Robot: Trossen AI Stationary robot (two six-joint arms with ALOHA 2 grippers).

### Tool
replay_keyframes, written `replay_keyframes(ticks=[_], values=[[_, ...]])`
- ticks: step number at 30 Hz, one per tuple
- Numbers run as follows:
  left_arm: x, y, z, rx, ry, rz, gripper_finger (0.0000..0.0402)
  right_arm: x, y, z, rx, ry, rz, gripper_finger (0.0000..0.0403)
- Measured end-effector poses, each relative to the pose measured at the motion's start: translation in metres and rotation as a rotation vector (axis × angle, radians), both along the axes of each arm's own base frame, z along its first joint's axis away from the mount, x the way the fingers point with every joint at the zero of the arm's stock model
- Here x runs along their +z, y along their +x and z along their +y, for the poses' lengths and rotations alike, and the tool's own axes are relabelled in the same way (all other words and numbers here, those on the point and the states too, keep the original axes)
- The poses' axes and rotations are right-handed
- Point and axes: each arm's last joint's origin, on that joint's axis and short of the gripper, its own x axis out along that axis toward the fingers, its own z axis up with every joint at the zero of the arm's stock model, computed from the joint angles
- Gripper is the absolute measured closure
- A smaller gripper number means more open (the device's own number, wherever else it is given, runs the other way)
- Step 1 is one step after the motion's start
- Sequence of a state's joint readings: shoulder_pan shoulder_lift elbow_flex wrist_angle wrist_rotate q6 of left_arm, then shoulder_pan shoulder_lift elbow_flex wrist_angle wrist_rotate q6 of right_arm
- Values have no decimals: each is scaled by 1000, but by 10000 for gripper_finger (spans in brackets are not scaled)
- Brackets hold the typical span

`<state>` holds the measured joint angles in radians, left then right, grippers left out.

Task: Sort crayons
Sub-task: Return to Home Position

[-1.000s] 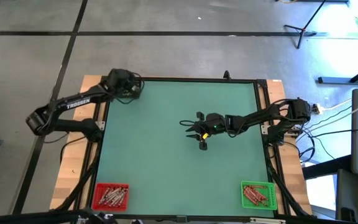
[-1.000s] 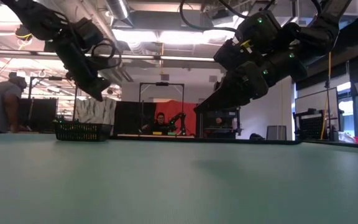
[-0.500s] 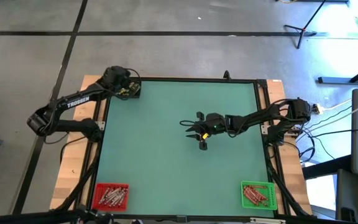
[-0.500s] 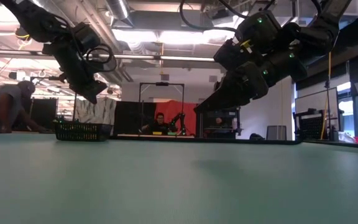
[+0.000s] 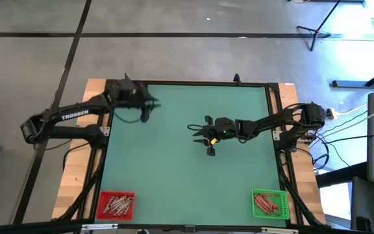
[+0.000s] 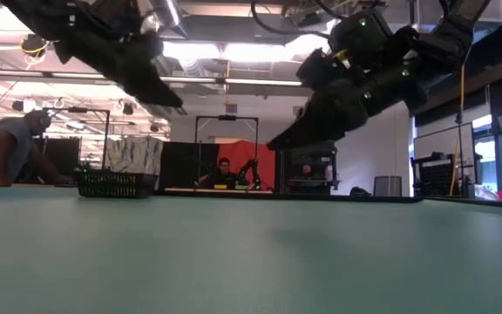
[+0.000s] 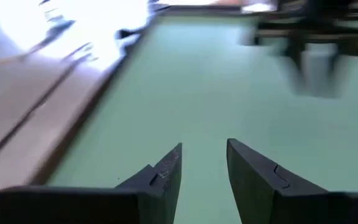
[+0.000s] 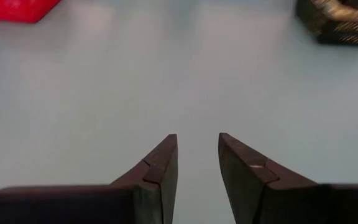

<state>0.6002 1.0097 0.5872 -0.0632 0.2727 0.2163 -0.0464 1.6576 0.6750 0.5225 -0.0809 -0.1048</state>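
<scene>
**Entry: both hands and stock, sorting job**

1. My left hand [image 7: 204, 144]. It is raised clear of the counter [image 5: 187, 188], over the corner region on its own side. The fingers are apart with nothing between them.

2. My right hand [image 8: 197, 136]. It hangs above the middle of the counter, off the surface. The fingers are parted by a narrow gap and hold nothing.

3. Crayons [image 5: 115, 205], first lot. A heap lies inside the red bin [image 5: 100, 203], on my left hand's side of the counter. It is well apart from both hands.

4. Crayons, second lot. A reddish heap lies inside the green bin [image 5: 254, 203], on my right hand's side, also well apart from both hands.

5. Black bin [image 8: 337, 25]. It stands ahead of my right hand and near my left hand. There are pale sticks inside, which I take to be more crayons. They are too small to count.

6. Loose stock. I see no crayon on the bare counter under, between or around my hands in any view.

**Progress, as I judge it.** The sorting looks finished or very nearly so, since every stick I can find sits in a bin and both hands are empty. The only thing left appears to be drawing both arms back to rest. I cannot confirm that each bin holds the right colours, because the sticks are too small to tell.
</scene>
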Motion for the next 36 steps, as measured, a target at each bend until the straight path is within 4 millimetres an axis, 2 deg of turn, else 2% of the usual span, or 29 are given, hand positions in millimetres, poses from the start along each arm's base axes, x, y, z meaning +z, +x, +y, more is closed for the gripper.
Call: replay_keyframes(ticks=[2,5,9,15,19,27,31,36], values=[[-7,5,-13,-109,-6,-36,292,8,1,-1,-23,-16,-26,291],[-24,7,-29,-182,9,-75,292,22,-4,-6,-56,-27,-58,295],[-42,1,-45,-217,-7,-125,292,40,-19,-19,-97,-25,-28,328],[-44,-15,-62,-231,9,-196,292,63,-46,-36,-122,7,16,396],[-45,-28,-69,-220,22,-255,292,72,-62,-41,-150,3,-28,387],[-66,-51,-76,-117,-30,-309,292,68,-101,-40,-213,25,-146,393],[-70,-53,-82,-63,-39,-290,292,61,-121,-36,-285,46,-220,400],[-67,-53,-95,-133,-41,-313,292,45,-148,-31,-360,69,-308,400]])
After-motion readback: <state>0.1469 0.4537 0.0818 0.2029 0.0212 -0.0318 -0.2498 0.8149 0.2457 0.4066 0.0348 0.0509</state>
